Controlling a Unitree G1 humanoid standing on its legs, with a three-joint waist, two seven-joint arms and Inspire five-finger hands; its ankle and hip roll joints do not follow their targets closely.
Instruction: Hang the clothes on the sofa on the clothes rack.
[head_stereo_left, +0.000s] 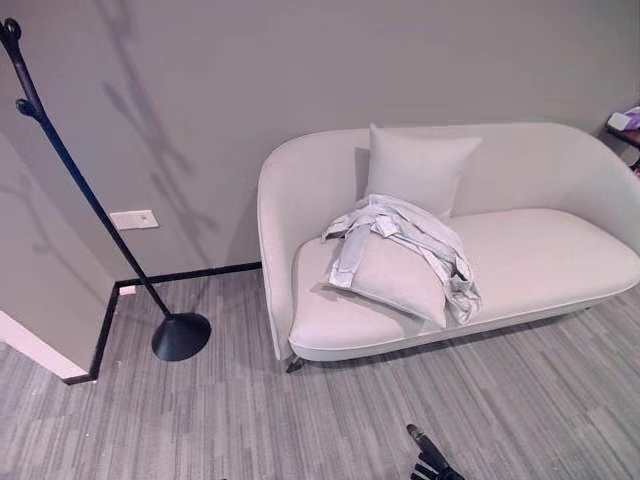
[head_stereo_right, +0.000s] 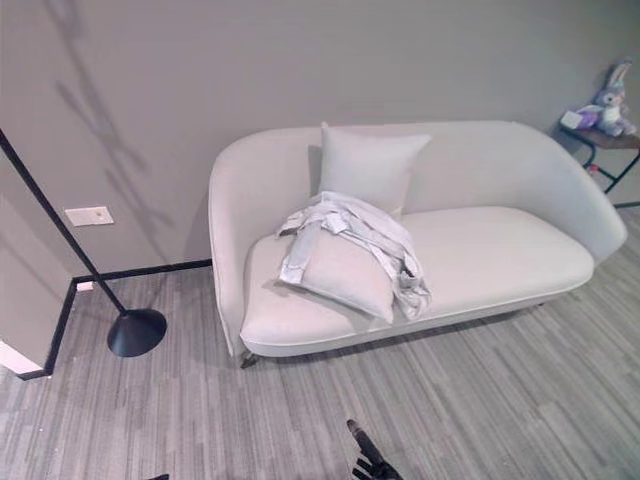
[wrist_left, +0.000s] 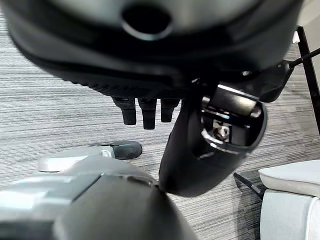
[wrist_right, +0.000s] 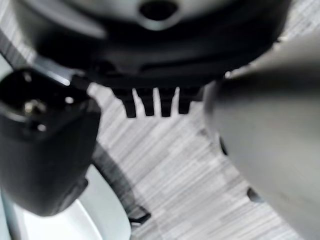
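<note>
1. I see the pale grey crumpled garment (head_stereo_left: 405, 240) lying on the seat of the cream rounded fabric sofa (head_stereo_left: 540, 265), draped over the flat cream cushion (head_stereo_left: 395, 280) towards the seat's left end and front edge; neither hand touches it.
2. My left hand (wrist_left: 145, 107) hangs over the grey striped carpet floor (head_stereo_left: 300, 420) with its fingers hanging straight and relaxed, holding nothing. My right hand (wrist_right: 152, 105) looks the same, fingers loose and empty, also over the floor in front of the sofa.
3. The step in hand, as I judge it, is approaching and picking up the garment. I would walk closer to the sofa's front edge first, since both hands are well apart from the cloth.
4. I would pinch the bunched fabric near the collar end, by the upright cream square pillow (head_stereo_left: 420, 170), and lift clear of the cushion so it does not drag along.
5. The black slanted metal clothes rack (head_stereo_left: 90, 205) stands left of the sofa, near the wall corner; its round base (head_stereo_left: 181, 336) is on the floor.
6. Count: one garment, one sofa, two cushions, one rack, one white wall socket plate (head_stereo_left: 133, 219), one purple plush toy (head_stereo_right: 605, 105) on a side table past the sofa's right end.
</note>
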